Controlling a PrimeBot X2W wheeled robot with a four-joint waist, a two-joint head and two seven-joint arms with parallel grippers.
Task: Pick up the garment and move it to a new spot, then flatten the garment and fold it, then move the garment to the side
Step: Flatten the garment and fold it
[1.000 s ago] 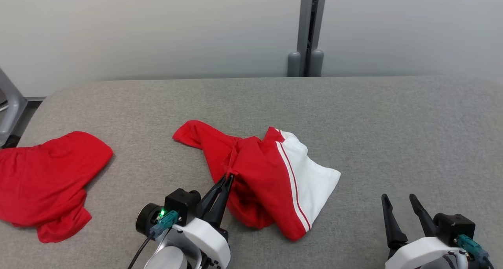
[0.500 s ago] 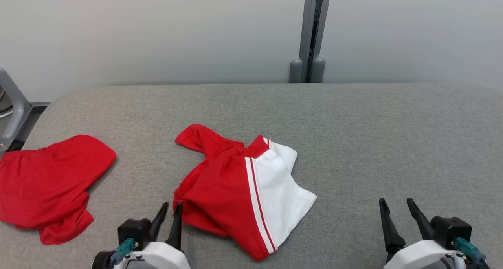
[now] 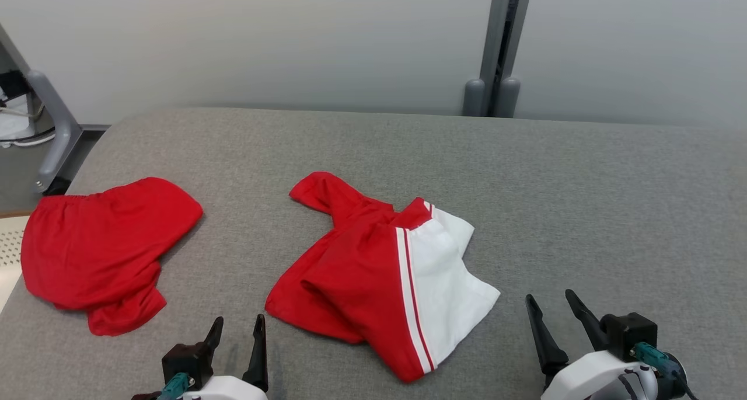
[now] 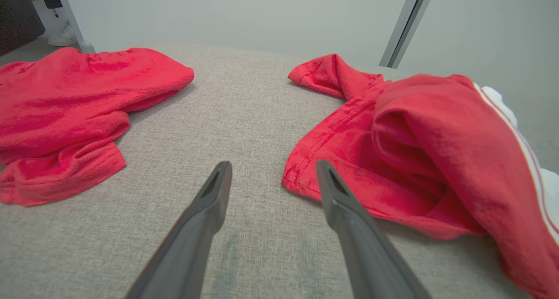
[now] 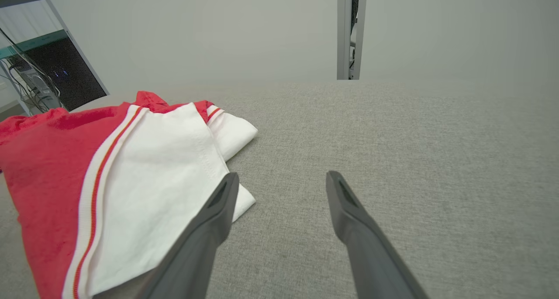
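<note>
A crumpled red and white garment (image 3: 385,271) with striped trim lies in the middle of the grey padded table (image 3: 583,201). In the left wrist view the garment (image 4: 415,155) sits just right of my fingers, its red hem close to the right fingertip. My left gripper (image 3: 238,327) stands open at the lower left, empty, a short way left of the cloth; it appears as the left gripper (image 4: 273,170) over bare fabric. My right gripper (image 3: 550,303) is open and empty at the lower right. The garment (image 5: 131,181) has its white panel beside the right gripper (image 5: 283,179).
A second, plain red garment (image 3: 105,248) lies bunched at the table's left edge, also seen as the red garment (image 4: 65,111). A grey post (image 3: 502,44) stands behind the table's far edge, and a grey metal frame (image 3: 52,131) stands off the left end.
My left gripper let go of the garment's red hem, opened and drew back toward me. The cloth settled flatter on the table. The camera has turned left. The right gripper stayed open.
</note>
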